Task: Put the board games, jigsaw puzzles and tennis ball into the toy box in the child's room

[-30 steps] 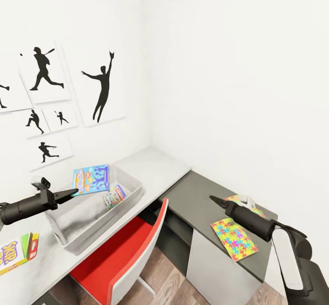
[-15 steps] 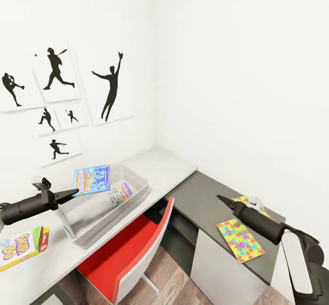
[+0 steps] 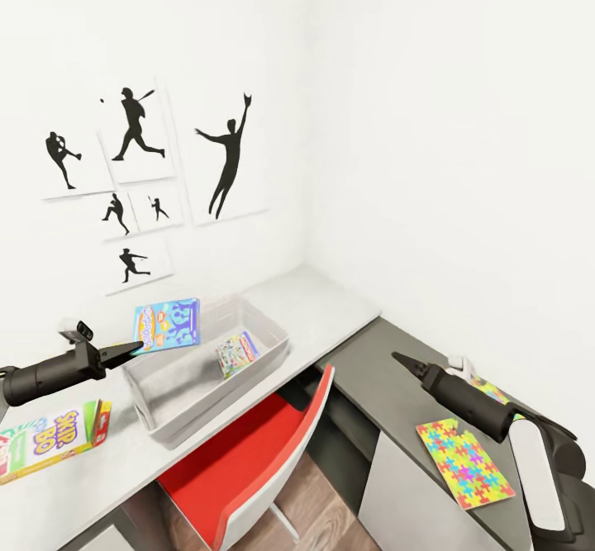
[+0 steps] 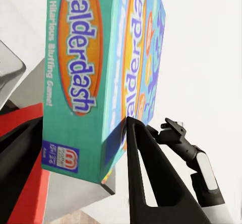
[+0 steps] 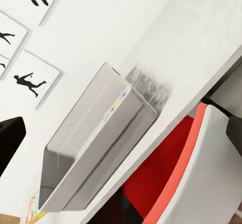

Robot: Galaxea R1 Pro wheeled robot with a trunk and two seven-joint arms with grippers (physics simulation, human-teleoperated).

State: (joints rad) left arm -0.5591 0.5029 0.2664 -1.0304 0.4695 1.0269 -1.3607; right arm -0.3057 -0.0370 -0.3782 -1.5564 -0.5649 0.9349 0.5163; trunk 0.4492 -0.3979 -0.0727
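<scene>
Two games are not yet binned: the blue-green "Balderdash" cardboard game box [image 3: 167, 325] is pinched at its lower corner by the left claw [image 3: 132, 346], held up in the air just beside the far left corner of the light grey flared toy box [image 3: 198, 420]; the left wrist view shows one dark finger [image 4: 151, 173] pressed against the box edge. A yellow-green-red "Skip-Bo" game box [image 3: 49, 444] lies on the light grey counter [image 3: 330, 303] near the left arm. One small bright game box [image 3: 238, 353] already leans inside the bin. Over the last second the whole head picture has slid right, so the camera turned; things on the counter hold their places, but the held box now sits less over the bin than before, so it likely needs re-centring before release. The right claw [image 3: 405, 363] is spread and empty, hovering over the dark grey corner section, near two multicoloured flat jigsaw squares [image 3: 464, 462], one partly hidden by the arm. A red chair [image 3: 248, 460] stands below.
</scene>
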